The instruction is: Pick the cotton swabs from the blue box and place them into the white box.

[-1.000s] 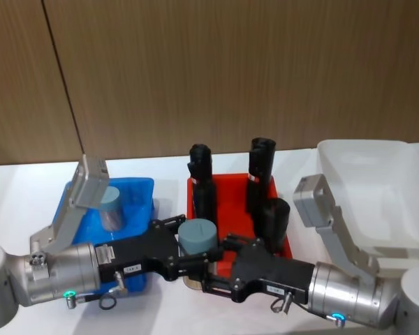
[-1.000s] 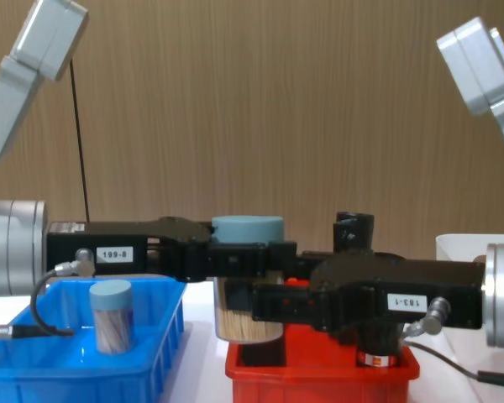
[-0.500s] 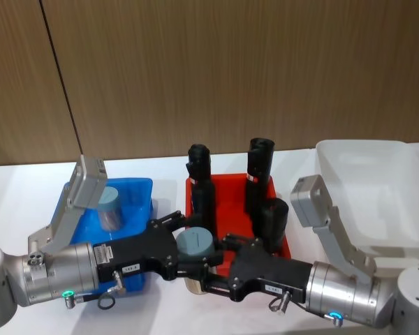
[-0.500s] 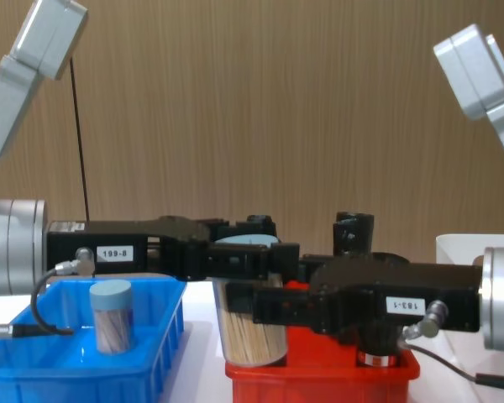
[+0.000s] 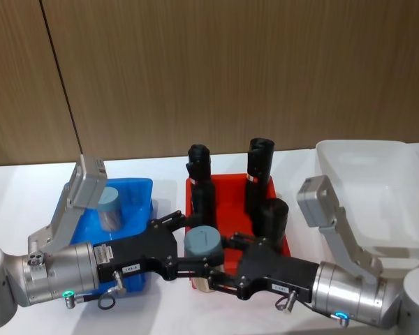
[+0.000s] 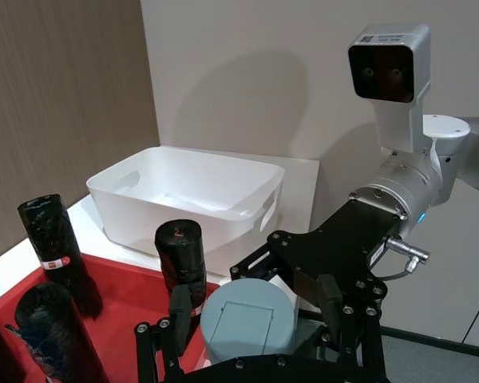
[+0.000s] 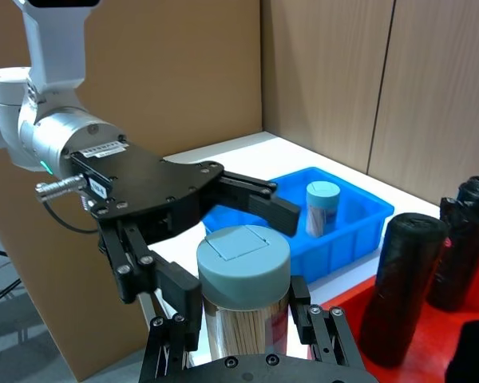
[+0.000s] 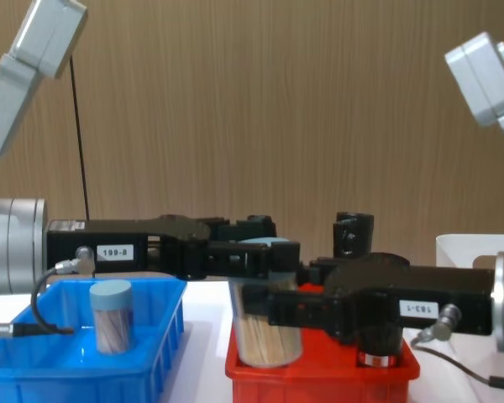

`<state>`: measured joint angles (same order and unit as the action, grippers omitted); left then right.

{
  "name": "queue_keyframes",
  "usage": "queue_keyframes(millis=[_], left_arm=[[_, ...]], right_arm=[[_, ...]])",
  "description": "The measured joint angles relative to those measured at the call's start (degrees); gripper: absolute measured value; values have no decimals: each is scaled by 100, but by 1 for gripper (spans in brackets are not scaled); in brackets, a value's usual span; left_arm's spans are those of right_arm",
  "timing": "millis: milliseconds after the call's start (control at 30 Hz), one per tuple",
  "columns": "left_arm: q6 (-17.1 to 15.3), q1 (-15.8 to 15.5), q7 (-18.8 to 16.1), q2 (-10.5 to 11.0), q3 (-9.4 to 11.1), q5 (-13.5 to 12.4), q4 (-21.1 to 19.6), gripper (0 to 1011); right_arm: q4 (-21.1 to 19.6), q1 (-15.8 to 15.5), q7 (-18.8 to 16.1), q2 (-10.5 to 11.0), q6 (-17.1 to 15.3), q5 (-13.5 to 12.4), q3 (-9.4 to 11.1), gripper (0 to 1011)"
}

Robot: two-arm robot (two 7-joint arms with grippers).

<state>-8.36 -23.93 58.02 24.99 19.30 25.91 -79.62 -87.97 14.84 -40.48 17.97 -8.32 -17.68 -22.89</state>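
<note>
Handover step, mid-air: one cotton-swab tub (image 5: 204,242) hangs upright over the near-left corner of the red bin (image 5: 227,183), between blue box (image 5: 143,188) and white box (image 5: 377,150). Right gripper (image 7: 243,315) is clamped on the tub's clear body just under the lid, a finger pressed to each side. Left gripper (image 5: 184,244) has its fingers spread wide, flanking the tub but apart from it, so it carries nothing. A second tub (image 5: 112,206) stands in the blue box. The white box's inside, where visible, holds nothing. Judgement: the pass to the right arm looks done, placing not yet. The next move prob. needs the right arm to draw the tub away twd the white box. The right arm would then lift the tub clear of the black rolls (image 5: 260,164), carry it over the white box wall & release low, tub kept upright.
</note>
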Motion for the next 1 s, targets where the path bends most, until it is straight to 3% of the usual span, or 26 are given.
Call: queue_keyframes(millis=[467,1000], left_arm=[[0,0,6,0,0,2,0,1003],[0,0,6,0,0,1,0,1003]], right_arm=[[19,-121,165,191,85,-146,89,668],[-102,-415,488,592,235,-491,305,668]])
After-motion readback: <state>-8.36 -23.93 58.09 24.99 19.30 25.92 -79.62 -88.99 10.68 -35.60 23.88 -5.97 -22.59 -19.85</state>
